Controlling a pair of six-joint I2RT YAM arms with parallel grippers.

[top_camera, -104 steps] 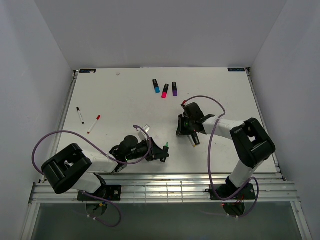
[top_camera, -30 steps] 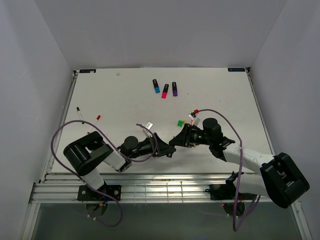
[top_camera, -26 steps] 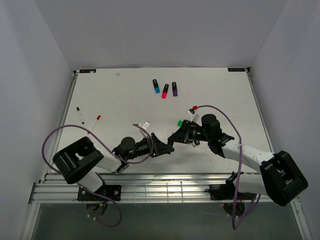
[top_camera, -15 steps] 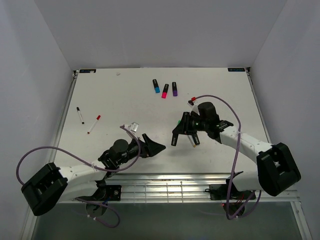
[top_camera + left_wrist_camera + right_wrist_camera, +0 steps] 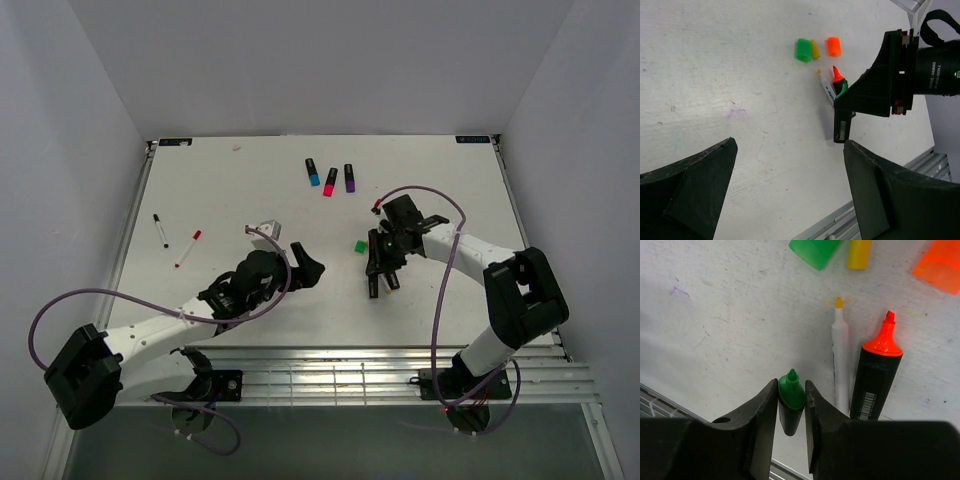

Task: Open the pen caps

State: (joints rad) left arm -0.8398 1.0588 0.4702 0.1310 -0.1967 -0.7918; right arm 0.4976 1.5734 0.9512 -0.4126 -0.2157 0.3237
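My right gripper (image 5: 791, 396) is shut on a black marker with a bare green tip (image 5: 791, 389), held just over the table; the same gripper (image 5: 379, 270) stands right of centre in the top view. Beside it lie an uncapped orange-tipped marker (image 5: 875, 375) and a thin white pen (image 5: 841, 355) with a yellow tip. Loose pen caps lie just beyond: green (image 5: 815, 250), yellow (image 5: 859, 251) and orange (image 5: 939, 265). My left gripper (image 5: 305, 262) is open and holds nothing, a short way left of them (image 5: 790, 167).
Three capped markers stand at the back: blue (image 5: 313, 173), pink (image 5: 330, 182) and purple (image 5: 350, 179). Two thin white pens lie at the left, one black-capped (image 5: 160, 230), one red-capped (image 5: 189, 247). The metal rail (image 5: 320, 375) runs along the near edge.
The two grippers, close together a second ago, have parted. My left gripper opened wide and drew back to the left. My right gripper carried the green-tipped marker back beside the orange marker.
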